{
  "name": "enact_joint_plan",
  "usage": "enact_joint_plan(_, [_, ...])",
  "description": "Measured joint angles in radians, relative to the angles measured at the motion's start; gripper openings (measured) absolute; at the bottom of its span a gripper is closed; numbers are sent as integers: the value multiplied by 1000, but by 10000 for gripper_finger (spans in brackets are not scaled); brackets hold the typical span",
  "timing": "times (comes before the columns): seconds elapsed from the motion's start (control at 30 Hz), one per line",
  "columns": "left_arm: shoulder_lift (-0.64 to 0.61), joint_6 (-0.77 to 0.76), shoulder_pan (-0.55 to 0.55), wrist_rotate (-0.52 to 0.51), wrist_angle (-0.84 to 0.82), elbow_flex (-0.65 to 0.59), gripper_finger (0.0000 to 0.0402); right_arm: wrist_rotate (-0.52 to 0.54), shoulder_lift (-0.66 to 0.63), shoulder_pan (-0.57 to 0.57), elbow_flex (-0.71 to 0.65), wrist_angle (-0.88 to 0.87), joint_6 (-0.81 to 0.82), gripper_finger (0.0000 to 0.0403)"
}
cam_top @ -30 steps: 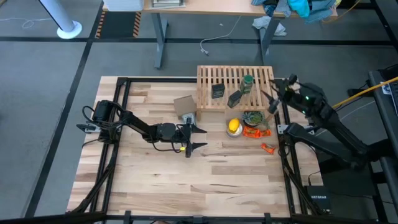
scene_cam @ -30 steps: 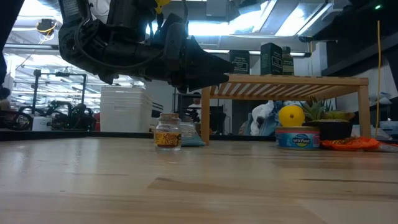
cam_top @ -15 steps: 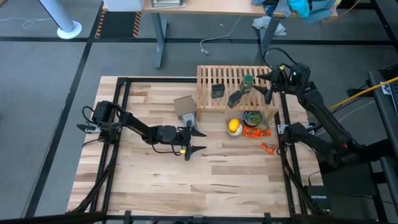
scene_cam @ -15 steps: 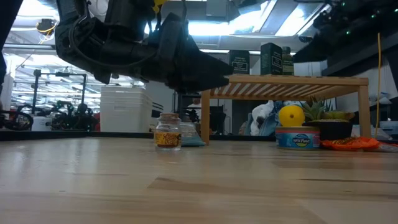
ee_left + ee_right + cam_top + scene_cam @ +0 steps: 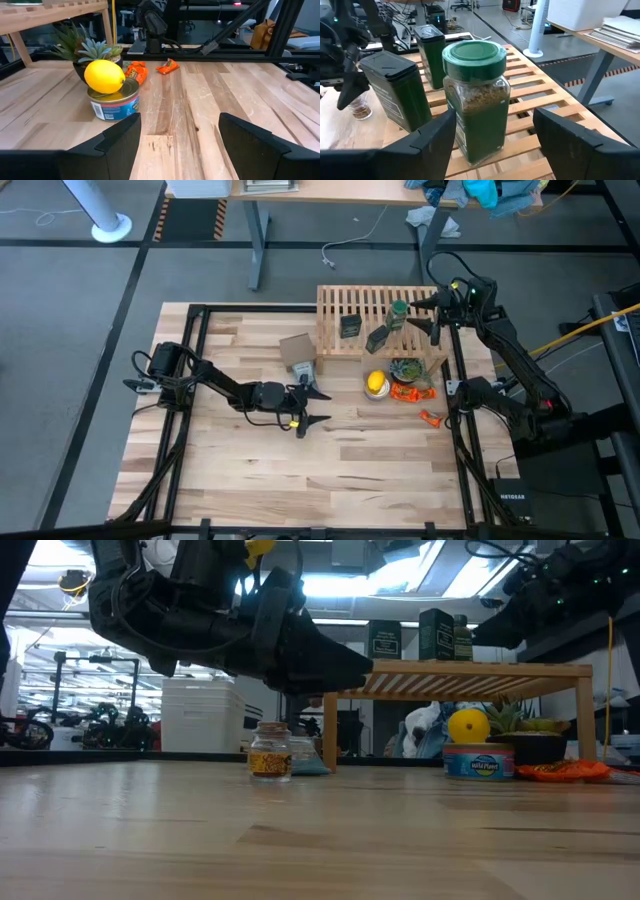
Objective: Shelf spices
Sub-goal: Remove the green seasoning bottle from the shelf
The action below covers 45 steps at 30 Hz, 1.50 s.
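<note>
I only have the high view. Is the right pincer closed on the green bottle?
Observer: No. The right wrist view shows the right pincer open, a finger either side of the green bottle, which stands upright on the shelf.
Operator: Has the left pincer got the glass jar?
Observer: No. Its wrist view shows the left pincer open and empty; in the low view the glass jar stands on the table.

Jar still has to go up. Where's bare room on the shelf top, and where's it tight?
Free: the shelf top's left slats, beside the near tin, and the strip along its back edge. Crowded: the right half, where the second tin, the green bottle and the right hand sit close together.
</note>
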Motion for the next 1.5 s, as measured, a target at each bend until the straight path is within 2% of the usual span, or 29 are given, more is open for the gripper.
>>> enact_joint_plan(0.47, [0, 18, 0, 0, -1, 0, 260, 16, 0, 0, 0, -8, 0, 270])
enact_joint_plan(0.87, [0, 52, 9, 0, 13, 0, 260, -64, 58, 3, 0, 32, -1, 270])
enact_joint_plan(0.97, [0, 51, 15, 0, 14, 0, 260, -67, 92, 40, 0, 57, -3, 270])
enact_joint_plan(1.27, [0, 48, 23, 0, 8, 0, 260, 119, 195, 178, 0, 135, -64, 270])
enact_joint_plan(1.4, [0, 34, 23, 0, 5, 0, 260, 145, 215, 187, 0, 152, -67, 267])
enact_joint_plan(1.5, [0, 23, 23, 0, 5, 0, 260, 149, 216, 185, 0, 152, -68, 248])
